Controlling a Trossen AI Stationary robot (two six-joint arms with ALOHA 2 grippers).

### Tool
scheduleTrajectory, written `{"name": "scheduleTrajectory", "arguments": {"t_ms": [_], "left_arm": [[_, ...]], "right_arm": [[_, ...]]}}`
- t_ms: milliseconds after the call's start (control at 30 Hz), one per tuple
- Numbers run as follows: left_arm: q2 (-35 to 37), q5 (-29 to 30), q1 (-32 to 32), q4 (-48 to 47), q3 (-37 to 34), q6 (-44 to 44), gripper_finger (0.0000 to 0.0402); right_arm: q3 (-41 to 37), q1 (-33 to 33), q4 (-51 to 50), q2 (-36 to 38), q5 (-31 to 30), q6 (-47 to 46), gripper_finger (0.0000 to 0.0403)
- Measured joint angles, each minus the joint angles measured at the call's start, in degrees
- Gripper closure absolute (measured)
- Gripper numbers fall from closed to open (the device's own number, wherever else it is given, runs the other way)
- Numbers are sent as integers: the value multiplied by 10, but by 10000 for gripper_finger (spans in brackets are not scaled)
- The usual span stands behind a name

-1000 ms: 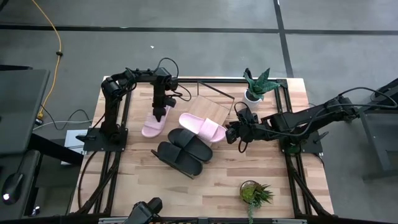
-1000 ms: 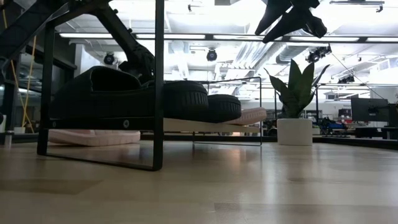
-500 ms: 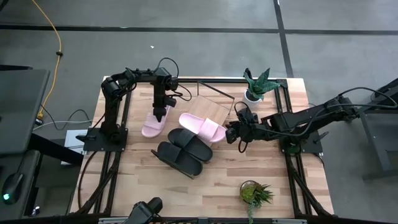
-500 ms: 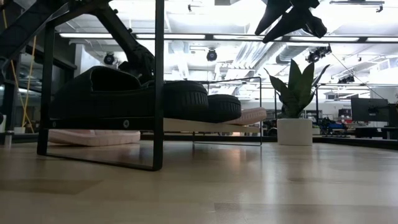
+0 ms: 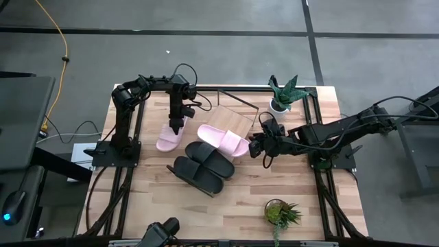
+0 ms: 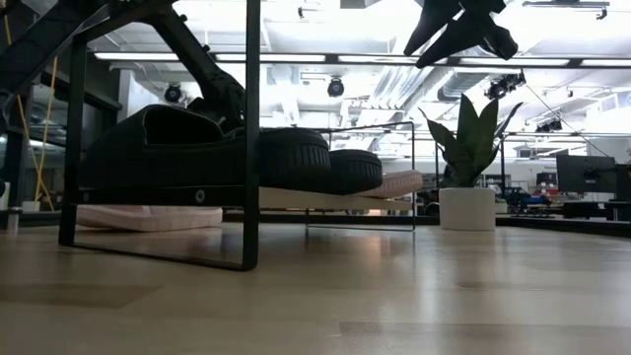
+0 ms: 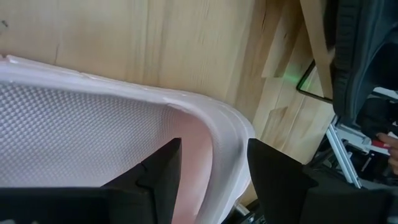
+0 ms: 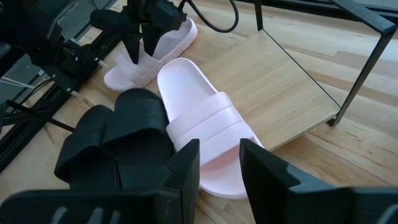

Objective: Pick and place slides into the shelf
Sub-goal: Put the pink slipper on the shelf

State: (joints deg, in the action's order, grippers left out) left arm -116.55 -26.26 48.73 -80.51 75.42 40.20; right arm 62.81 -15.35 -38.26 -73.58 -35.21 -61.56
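One pale pink slide (image 5: pixel 169 137) lies flat on the table left of the shelf, and my left gripper (image 5: pixel 177 125) stands over its far end, pointing down. The other pink slide (image 5: pixel 223 140) lies across the middle of the shelf's wooden board (image 5: pixel 234 121). Its left side lies beside the two black slides (image 5: pixel 197 168), which lie side by side on the board. My right gripper (image 5: pixel 255 146) hovers just right of that pink slide, open, touching nothing. In the right wrist view its fingers point at the slide (image 8: pixel 205 124). My left gripper (image 7: pixel 214 168) comes from above, pointing down, and has the pink slide's raised side rim (image 7: pixel 217 134) between its two fingers. One finger (image 7: pixel 158 171) is over the textured inner face, and the other is outside the rim. The slide's sole stays on the table (image 6: pixel 148 217).
The shelf's thin black wire frame (image 8: pixel 367 56) rises over the board's far side. A potted plant (image 5: pixel 282 96) stands at the far right corner of the table and another (image 5: pixel 280 213) near the near edge. Bare tabletop lies near the black slides.
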Motion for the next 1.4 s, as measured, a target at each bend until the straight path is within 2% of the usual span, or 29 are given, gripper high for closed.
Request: {"name": "scheduleTrajectory", "arguments": {"t_ms": [300, 400, 833, 1067, 1200, 1400], "left_arm": [[0, 18, 0, -1, 0, 19, 230], [0, 18, 0, -4, 0, 32, 242], [0, 17, 0, -21, 0, 75, 391], [0, 16, 0, -22, 0, 41, 377], [0, 11, 0, -27, 0, 7, 395], [0, 2, 0, -38, 13, -48, 394]], "right_arm": [[0, 0, 0, 0, -2, 0, 298], [0, 0, 0, 0, -2, 0, 298], [0, 0, 0, 0, -1, 0, 298], [0, 0, 0, 0, -2, -1, 298], [0, 0, 0, 0, -3, -1, 298], [0, 0, 0, 0, -3, 1, 298]]}}
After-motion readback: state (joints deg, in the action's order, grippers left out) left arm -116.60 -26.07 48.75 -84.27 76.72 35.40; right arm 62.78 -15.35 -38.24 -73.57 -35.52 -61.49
